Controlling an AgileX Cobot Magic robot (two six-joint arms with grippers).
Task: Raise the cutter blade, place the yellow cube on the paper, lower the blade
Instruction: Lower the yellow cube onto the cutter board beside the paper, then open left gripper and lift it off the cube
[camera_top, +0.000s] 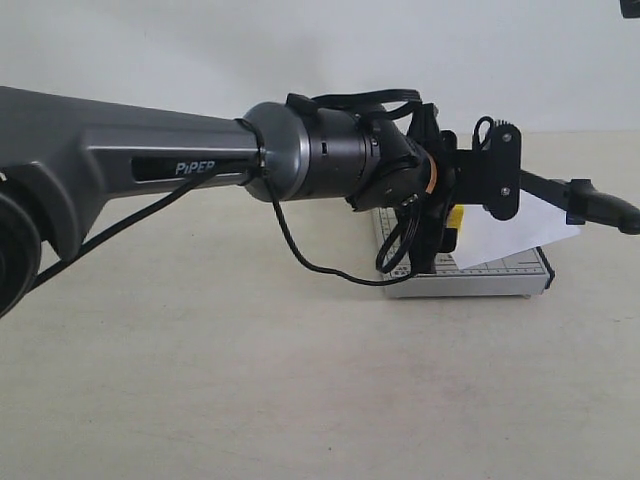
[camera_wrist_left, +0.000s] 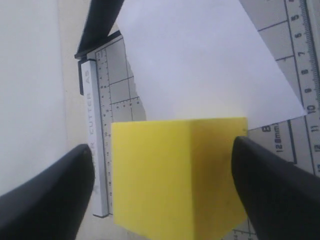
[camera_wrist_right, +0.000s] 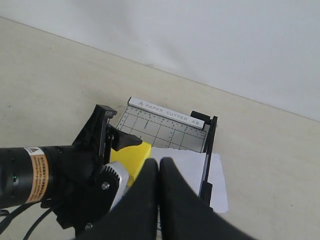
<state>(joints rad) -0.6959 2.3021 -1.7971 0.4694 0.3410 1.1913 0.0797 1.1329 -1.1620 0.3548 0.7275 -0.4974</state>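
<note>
The yellow cube (camera_wrist_left: 175, 180) stands at the edge of the grey trimmer board (camera_wrist_left: 120, 85), its far side overlapping the white paper (camera_wrist_left: 200, 65). My left gripper (camera_wrist_left: 162, 145) straddles the cube, open: one finger (camera_wrist_left: 280, 190) meets the cube's edge, while a strip of ruler shows between the other finger (camera_wrist_left: 45, 200) and the cube. In the exterior view the cube (camera_top: 456, 218) peeks out behind that gripper. The cutter blade (camera_top: 560, 190) slopes above the paper (camera_top: 515, 225), its handle (camera_top: 612, 210) past the board's right edge. My right gripper (camera_wrist_right: 159, 167) hovers shut and empty well away from the board.
The left arm (camera_top: 150, 160) spans the exterior view from the left, with a loose black cable (camera_top: 300, 255) hanging under it. The board (camera_top: 480, 278) lies on a beige tabletop (camera_top: 250, 380) in front of a white wall. In the right wrist view the blade (camera_wrist_right: 207, 155) crosses over the paper.
</note>
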